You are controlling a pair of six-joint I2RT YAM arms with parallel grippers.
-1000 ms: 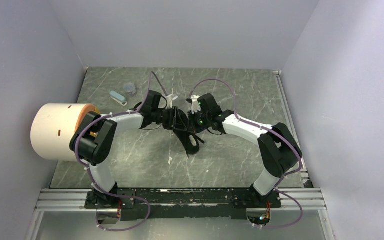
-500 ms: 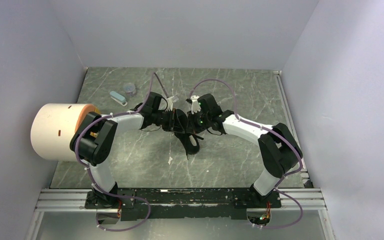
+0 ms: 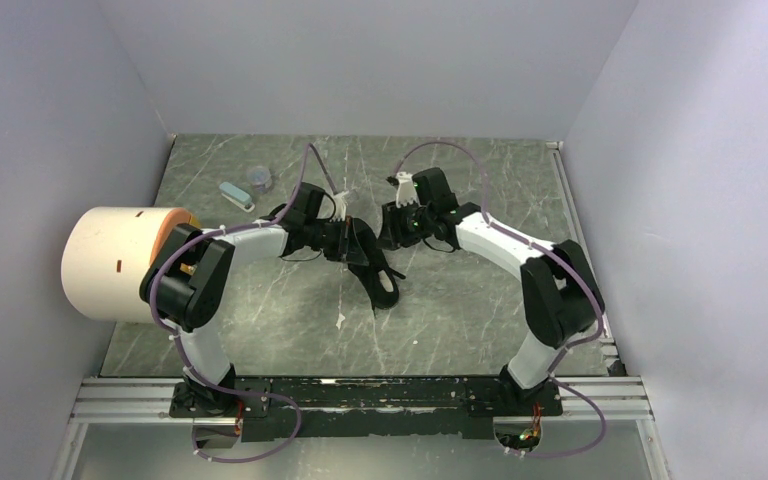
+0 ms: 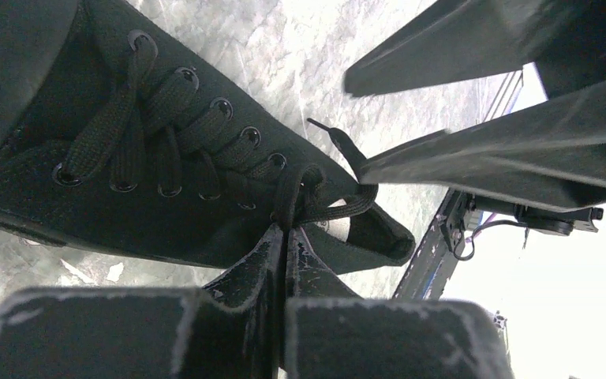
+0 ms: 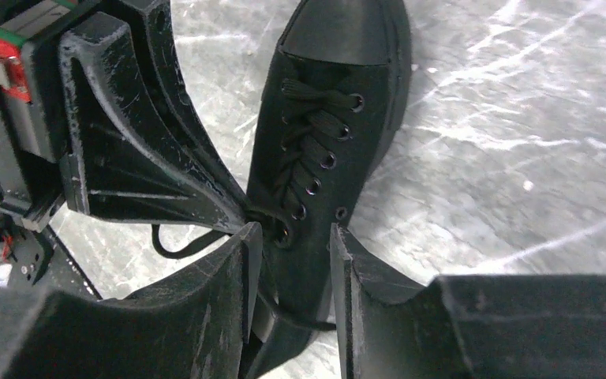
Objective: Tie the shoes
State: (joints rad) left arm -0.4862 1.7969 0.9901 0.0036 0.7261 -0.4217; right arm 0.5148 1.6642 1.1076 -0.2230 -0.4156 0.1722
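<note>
Surface: dark marbled tabletop [image 3: 260,310], pale lilac walls [image 3: 360,60] on three sides. Far left: small round grey container [image 3: 258,178], contents indiscernible. Mid-table: black shoe [image 3: 378,275]. Its lace [image 4: 327,207] is pinched in the closed left gripper [image 4: 286,241]; right gripper [image 5: 292,237] fingers apart, holding nothing.

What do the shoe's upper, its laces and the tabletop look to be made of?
Shoe upper: matte black woven cloth, likely canvas; weave shows. Laces: flat braided fabric, visible texture. Tabletop: glossy grey marble-look surface, white veins; stone or laminate unclear.
</note>
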